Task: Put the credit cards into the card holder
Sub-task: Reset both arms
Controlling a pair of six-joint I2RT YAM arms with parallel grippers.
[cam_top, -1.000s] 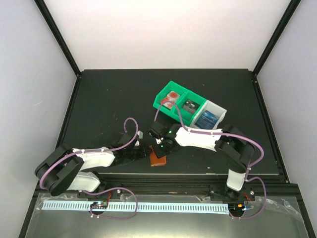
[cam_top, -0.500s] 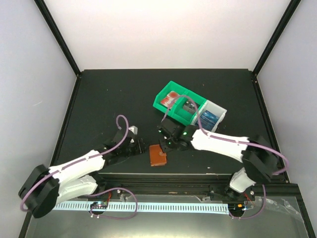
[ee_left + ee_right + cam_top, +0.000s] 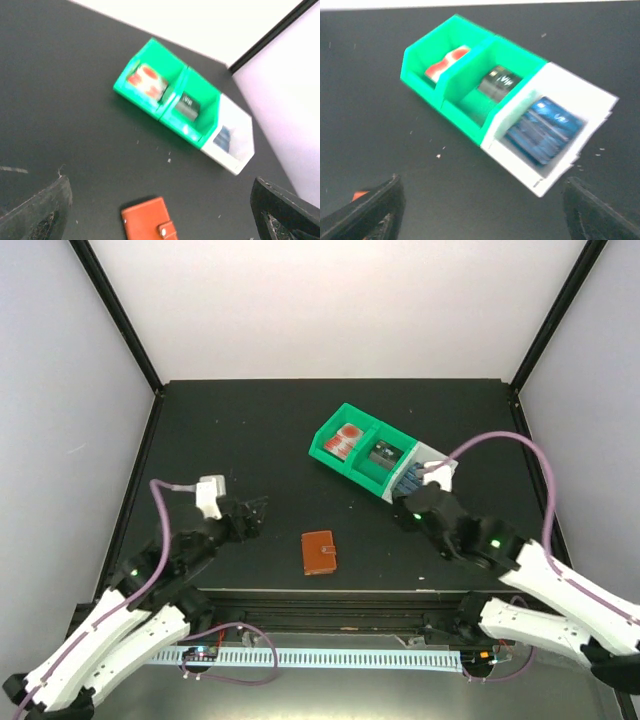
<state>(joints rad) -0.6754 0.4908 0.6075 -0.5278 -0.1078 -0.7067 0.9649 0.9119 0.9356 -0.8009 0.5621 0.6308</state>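
containers: we find a green bin (image 3: 340, 468) with two compartments, standing at about 1 o'clock from the table (image 3: 220, 440) centre in the top view. a pale bin (image 3: 580, 95) sits touching its 4 o'clock end, the two forming one slanted row.

contents: the green compartment at the 10 o'clock end holds red cards (image 3: 345, 438) with pale marks, stacked and leaning. the next green compartment holds dark cards (image 3: 383, 453). the pale bin holds blue cards (image 3: 545, 130), a stack tilted against its wall. we cannot count the cards in any stack.

task item: the holder (image 3: 319, 551) lies flat on the table near its front edge, at 7 o'clock from the green bin and well apart from it. it is reddish-brown, folded shut, with a small tab and a pale snap stud on its 3 o'clock edge. no card shows in or on it.

grippers: the left gripper (image 3: 160, 185) hangs at 9 o'clock from the holder, clear of it. its fingers (image 3: 42, 212) are spread wide and released, with nothing between them. the right gripper (image 3: 481, 190) hangs at 2 o'clock from the holder, just beside the pale bin's near end. its fingers (image 3: 370, 210) are likewise spread and released, grasping nothing.
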